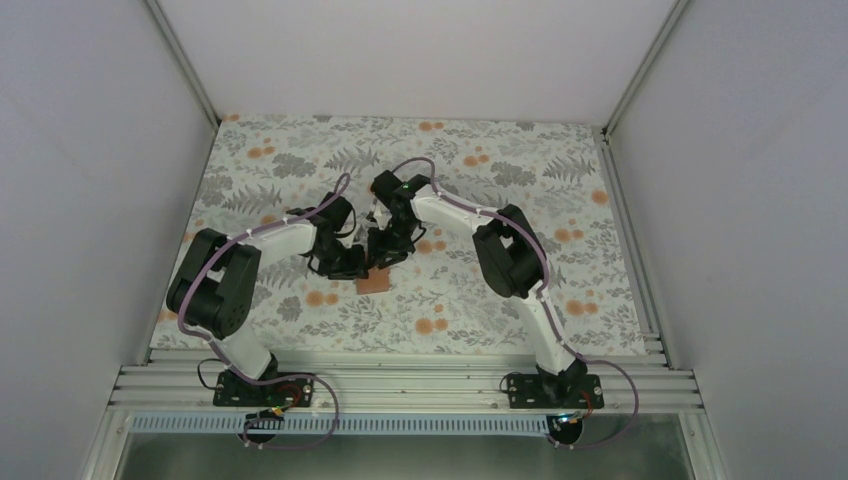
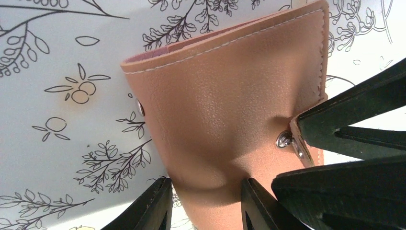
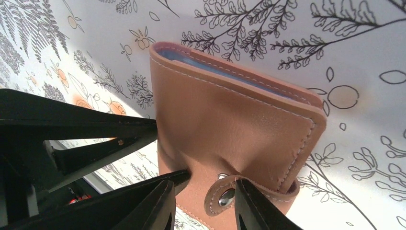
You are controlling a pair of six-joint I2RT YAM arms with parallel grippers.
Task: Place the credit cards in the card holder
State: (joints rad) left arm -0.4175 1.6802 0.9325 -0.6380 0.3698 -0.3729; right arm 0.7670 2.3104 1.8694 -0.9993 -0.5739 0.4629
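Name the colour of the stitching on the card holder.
Off-white stitching on the tan-brown card holder; clearest in the left wrist view.

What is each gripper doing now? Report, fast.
Left gripper: closed on the card holder.
Right gripper: open, straddling the holder's snap tab.

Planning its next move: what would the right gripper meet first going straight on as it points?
The card holder: its snap tab lies between the right gripper's fingers, likely very near.

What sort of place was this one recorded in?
Probably a lab robot cell: plain white walls in aluminium framing, two arms bolted to a rail, and a floral-covered table.
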